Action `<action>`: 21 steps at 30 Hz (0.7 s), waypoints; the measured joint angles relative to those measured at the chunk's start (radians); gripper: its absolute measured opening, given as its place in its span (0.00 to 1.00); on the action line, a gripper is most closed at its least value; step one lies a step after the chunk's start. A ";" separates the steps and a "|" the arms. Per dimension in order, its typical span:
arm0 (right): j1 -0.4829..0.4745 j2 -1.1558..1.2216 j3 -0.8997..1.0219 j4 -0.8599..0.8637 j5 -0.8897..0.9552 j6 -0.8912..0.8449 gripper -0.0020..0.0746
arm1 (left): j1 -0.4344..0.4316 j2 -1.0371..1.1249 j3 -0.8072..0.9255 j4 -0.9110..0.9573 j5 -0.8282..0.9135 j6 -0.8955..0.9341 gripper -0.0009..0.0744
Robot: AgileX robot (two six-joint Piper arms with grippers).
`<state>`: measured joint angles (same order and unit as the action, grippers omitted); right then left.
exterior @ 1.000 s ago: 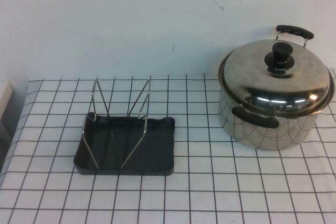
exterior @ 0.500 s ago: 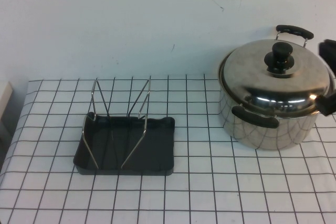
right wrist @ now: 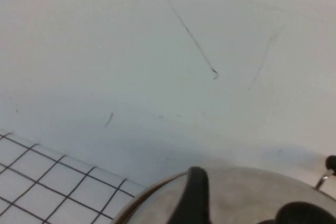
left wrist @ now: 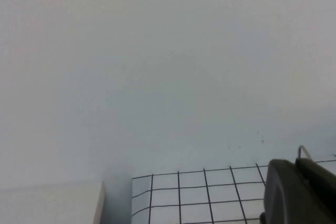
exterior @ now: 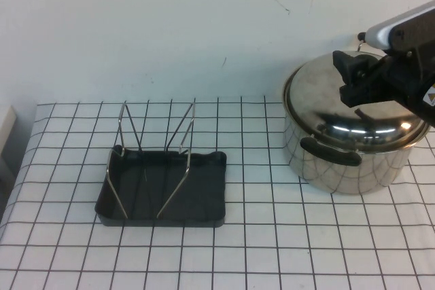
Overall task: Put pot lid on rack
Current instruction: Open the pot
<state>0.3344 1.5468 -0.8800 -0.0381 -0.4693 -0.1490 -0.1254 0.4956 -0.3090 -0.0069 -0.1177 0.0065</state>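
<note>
The pot lid [exterior: 318, 93] is a shiny steel dome sitting shut on the deep steel pot [exterior: 346, 168] at the right back of the table. My right gripper [exterior: 352, 78] hangs over the lid's centre and is open, its black fingers either side of where the knob lies; the knob is hidden in the high view. In the right wrist view one finger [right wrist: 195, 198] stands before the lid [right wrist: 247, 198], with the black knob [right wrist: 307, 214] beside it. The rack [exterior: 160, 191], wire uprights on a dark grey tray, stands empty at the left middle. My left gripper [left wrist: 296, 163] is shut, off to the left.
The pot has a black front handle [exterior: 329, 151]. A white box [exterior: 5, 134] sits at the table's left edge, also in the left wrist view [left wrist: 52, 203]. The white wall runs close behind the table. Checked cloth [exterior: 272, 236] covers the table.
My right arm has come in from the right edge and now hangs over the lid's knob, covering it. The lid, pot and rack have not moved.
</note>
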 joint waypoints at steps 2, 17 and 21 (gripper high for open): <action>-0.011 0.032 -0.002 0.069 -0.021 -0.025 0.84 | 0.000 0.000 0.000 0.000 0.000 -0.014 0.01; -0.059 0.196 -0.051 0.123 -0.128 0.020 0.93 | 0.000 0.000 0.000 0.000 -0.004 -0.043 0.01; -0.059 0.216 -0.058 0.107 -0.117 0.041 0.89 | 0.000 0.004 0.000 0.000 -0.004 -0.043 0.01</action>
<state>0.2752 1.7626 -0.9378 0.0691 -0.5861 -0.1077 -0.1254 0.4999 -0.3090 -0.0069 -0.1220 -0.0366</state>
